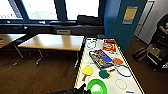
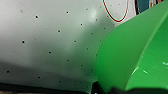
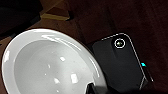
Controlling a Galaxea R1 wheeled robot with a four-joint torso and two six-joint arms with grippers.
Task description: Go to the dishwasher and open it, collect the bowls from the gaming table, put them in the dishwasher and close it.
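Left gripper (image 1: 83, 88) holds a green bowl (image 1: 96, 86) by its rim at the near edge of the white table (image 1: 130, 83). A white bowl (image 3: 50, 67) sits in the right gripper's grasp above dark floor (image 3: 105, 17). Judging by this, collecting is nearly finished; loading and closing the dishwasher remain.

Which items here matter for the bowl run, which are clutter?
Job:
- bright green plastic bowl at the near end of the white table
- glossy white ceramic bowl, close in the right wrist view

Clutter:
- yellow round paddle
- dark green round paddle
- blue ring
- red box
- wooden table
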